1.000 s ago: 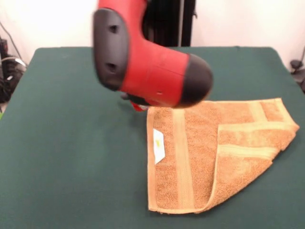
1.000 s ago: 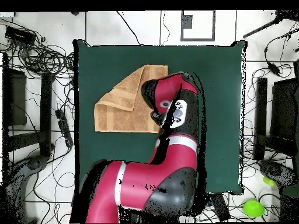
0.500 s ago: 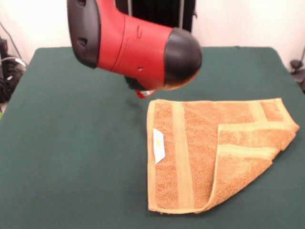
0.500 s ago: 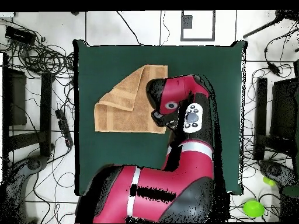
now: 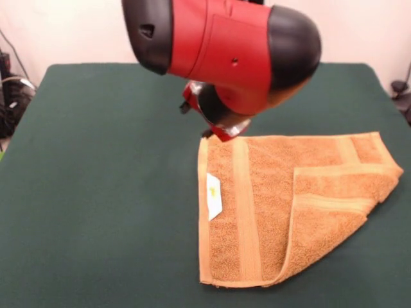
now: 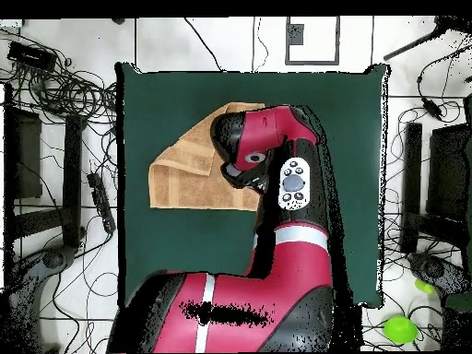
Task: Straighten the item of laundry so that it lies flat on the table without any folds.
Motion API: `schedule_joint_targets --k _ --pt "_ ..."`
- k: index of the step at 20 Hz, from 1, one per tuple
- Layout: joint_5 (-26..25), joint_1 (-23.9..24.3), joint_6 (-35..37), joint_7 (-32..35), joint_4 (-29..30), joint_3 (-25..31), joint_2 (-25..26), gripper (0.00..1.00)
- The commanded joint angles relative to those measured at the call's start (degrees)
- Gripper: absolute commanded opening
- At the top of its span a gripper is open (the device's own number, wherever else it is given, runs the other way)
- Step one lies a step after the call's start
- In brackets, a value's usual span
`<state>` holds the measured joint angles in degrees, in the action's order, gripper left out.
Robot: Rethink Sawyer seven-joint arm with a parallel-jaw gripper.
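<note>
1. Arm is swinging back over the towel [image 5: 276, 205]; the claw [image 5: 217, 130] is now hovering at its far corner, open and empty.
2. Towel is lying unmoved toward the tabletop [image 5: 96, 192] near edge, one corner folded over: flattening not done.
3. Count: one towel, one white tag [image 5: 214, 196], one arm.

The arm's bulky red and black head [image 5: 221, 54] hides most of the gripper [image 5: 215, 128], but its open fingers can be made out, and in the overhead view it covers the towel [image 6: 189, 171] corner lying directly beneath the gripper.
</note>
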<state>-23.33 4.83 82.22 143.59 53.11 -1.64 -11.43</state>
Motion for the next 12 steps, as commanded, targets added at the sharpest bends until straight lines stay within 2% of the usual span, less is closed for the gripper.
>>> schedule_joint_targets --k 1,3,12 --pt "0.6 -1.7 -9.1 -14.4 7.4 9.4 -0.3 1.00" --pt "0.3 -1.8 -9.7 -14.9 7.1 10.0 0.0 1.00" --pt "3.3 0.0 -13.6 -8.5 6.5 12.5 4.0 1.00"
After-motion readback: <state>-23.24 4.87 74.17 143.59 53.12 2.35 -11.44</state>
